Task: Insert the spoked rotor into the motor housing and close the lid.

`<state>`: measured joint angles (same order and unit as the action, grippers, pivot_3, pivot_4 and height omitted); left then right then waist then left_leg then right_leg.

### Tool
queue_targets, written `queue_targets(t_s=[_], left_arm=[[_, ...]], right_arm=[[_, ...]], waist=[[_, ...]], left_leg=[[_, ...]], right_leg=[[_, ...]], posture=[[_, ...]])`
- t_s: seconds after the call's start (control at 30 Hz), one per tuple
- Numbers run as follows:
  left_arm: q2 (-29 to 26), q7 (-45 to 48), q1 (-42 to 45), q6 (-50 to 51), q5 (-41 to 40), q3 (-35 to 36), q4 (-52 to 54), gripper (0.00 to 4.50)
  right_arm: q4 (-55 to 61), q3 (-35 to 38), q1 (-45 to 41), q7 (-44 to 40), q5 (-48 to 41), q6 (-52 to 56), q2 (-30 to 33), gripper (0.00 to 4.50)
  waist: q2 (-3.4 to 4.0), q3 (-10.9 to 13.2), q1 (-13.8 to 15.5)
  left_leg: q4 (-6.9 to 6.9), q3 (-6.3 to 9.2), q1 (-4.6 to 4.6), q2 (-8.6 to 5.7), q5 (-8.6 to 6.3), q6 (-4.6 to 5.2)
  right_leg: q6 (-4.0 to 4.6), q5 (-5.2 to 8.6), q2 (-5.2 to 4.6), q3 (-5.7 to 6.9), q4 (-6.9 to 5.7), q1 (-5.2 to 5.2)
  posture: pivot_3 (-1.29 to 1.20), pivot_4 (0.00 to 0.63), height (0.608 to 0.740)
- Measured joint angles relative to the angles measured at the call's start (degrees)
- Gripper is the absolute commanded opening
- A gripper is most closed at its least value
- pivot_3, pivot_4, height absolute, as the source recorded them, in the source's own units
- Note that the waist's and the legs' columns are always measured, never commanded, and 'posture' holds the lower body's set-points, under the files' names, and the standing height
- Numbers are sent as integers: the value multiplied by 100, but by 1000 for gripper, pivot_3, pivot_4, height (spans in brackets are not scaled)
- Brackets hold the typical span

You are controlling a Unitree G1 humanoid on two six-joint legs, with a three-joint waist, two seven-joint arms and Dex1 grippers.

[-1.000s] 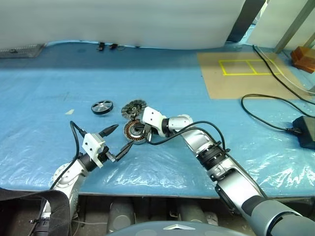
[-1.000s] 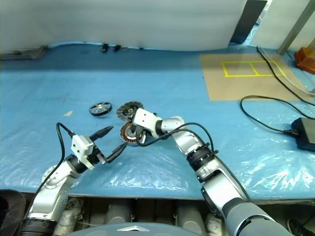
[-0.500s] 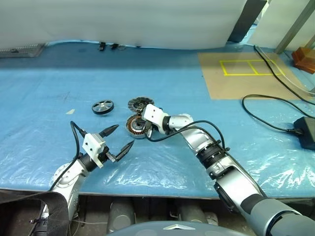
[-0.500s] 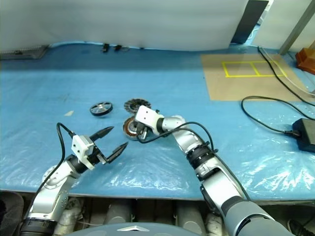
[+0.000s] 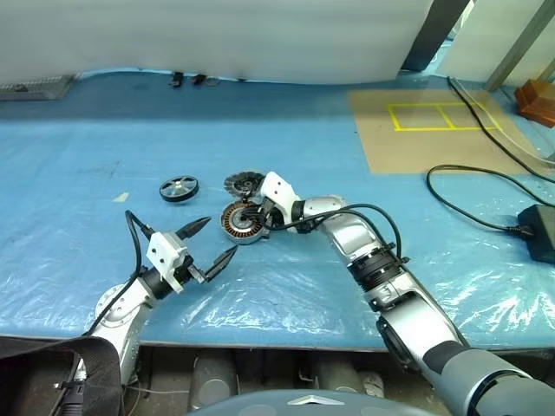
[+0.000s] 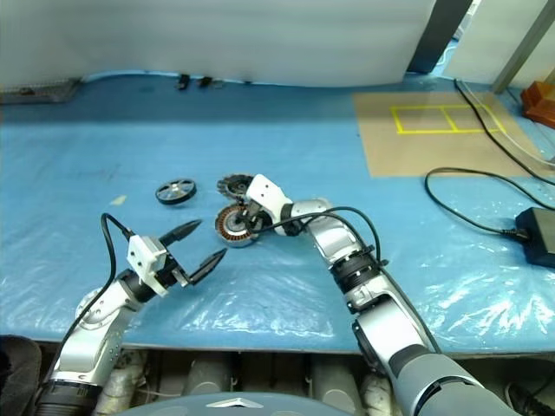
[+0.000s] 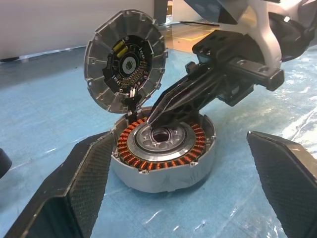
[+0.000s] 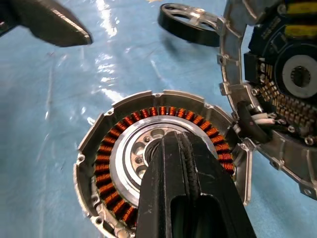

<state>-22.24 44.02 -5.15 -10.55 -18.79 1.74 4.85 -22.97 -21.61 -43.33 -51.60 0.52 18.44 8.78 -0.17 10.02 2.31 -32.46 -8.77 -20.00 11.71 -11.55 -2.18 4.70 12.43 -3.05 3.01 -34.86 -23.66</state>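
The motor housing (image 7: pixel 163 148), a shallow metal ring of copper-brown windings, is seen lying flat on the crinkled blue plastic tabletop (image 5: pixel 286 139). The right gripper (image 7: pixel 151 119) is pressed shut, tips over the silver hub. The ribbed grey lid (image 7: pixel 126 67) is propped upright at the housing's 11 o'clock. The black-rimmed spoked rotor (image 5: pixel 179 187) lies flat at 10 o'clock. The left gripper (image 5: pixel 215 243), fingers spread wide, is held at 7 o'clock

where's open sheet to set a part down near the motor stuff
Crowded: the motor housing, the lid tilted up behind it, and the shut right gripper over its hub. Bare blue sheet lies left of the spoked rotor, and between the right arm and the cable.
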Motion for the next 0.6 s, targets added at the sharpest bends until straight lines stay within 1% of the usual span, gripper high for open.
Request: queue_targets(t_s=[0.1,0.2,0.27,0.4,0.6], left_arm=[[0,23,11,0,0,-2,-4,4500],[2,27,8,-3,1,-1,-28,4500],[11,25,5,-5,1,-2,-38,4500],[41,1,-30,-23,15,-6,-49,4500],[52,-65,-140,-60,30,-4,-49,4500]], right_arm=[[39,-227,-499,-360,122,169,122,16],[-34,-447,-959,-536,333,191,155,16],[-210,-590,-1148,-642,443,156,125,16],[-831,-1048,-1598,-1108,787,-75,119,16],[-1332,-1279,-1751,-1452,1130,-437,93,16]], waist=[[1,0,-12],[1,0,-5],[1,0,-3],[0,1,-4],[0,1,-9]], left_leg=[[0,-1,-5,3,0,0],[3,-2,-7,3,0,-1],[3,-2,-11,2,0,-1],[2,-4,-17,3,0,-1],[0,-6,-17,5,0,0]], right_leg=[[2,-1,1,-1,-5,-13],[3,0,2,-1,-2,-15],[3,0,1,-1,0,-17],[4,-1,1,-1,-3,-23],[5,-1,1,-1,-6,-25]], posture=[[0,150,740],[0,150,740],[0,150,740],[0,150,740],[0,150,740]])
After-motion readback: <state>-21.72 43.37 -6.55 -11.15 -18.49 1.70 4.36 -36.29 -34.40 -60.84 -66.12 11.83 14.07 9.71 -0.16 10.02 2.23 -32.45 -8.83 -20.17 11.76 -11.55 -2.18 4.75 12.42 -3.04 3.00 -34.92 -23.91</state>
